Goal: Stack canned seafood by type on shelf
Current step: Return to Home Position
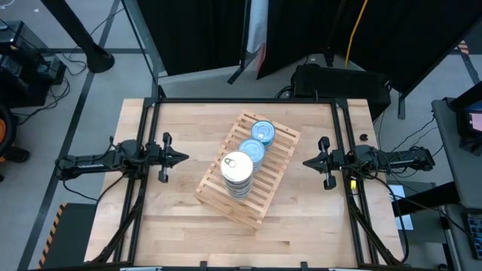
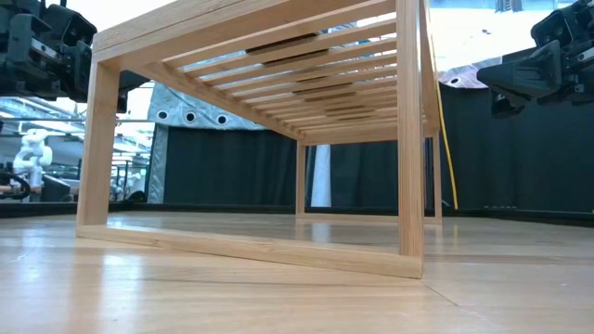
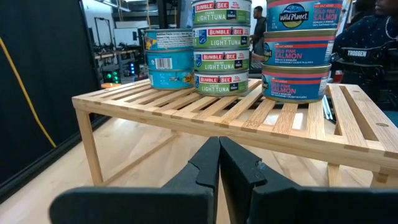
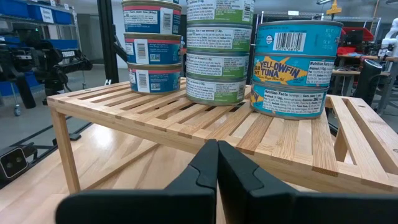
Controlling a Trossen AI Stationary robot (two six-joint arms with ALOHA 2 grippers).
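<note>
1. Left gripper (image 1: 184,158) is hovering near the table's left edge with its fingers pressed together on nothing. The right gripper (image 1: 305,161) is mirroring it on the right side, also closed and empty. Both are sitting well apart from the shelf.
2. The tins are standing in three stacks in a row on top of the shelf: a salmon stack (image 3: 297,53), a shorter light tuna stack (image 3: 221,46) in the middle, and a short yellowfin stack (image 3: 169,59). Each stack is sitting just beside the next, and the sorting is looking finished.
3. The tins are appearing stiff and dense for their size, and their glossy label sides are probably slippery. Anyone taking one is best gripping across the round side wall at mid-height, with the fingers spread wider than the tin.
4. The taller stacks are likely prone to tipping, so a sideways nudge is risking a topple. Lifting the top tin straight up is looking safest.
5. The shelf (image 1: 241,209) is standing at an angle across the middle of the table (image 1: 188,233).
</note>
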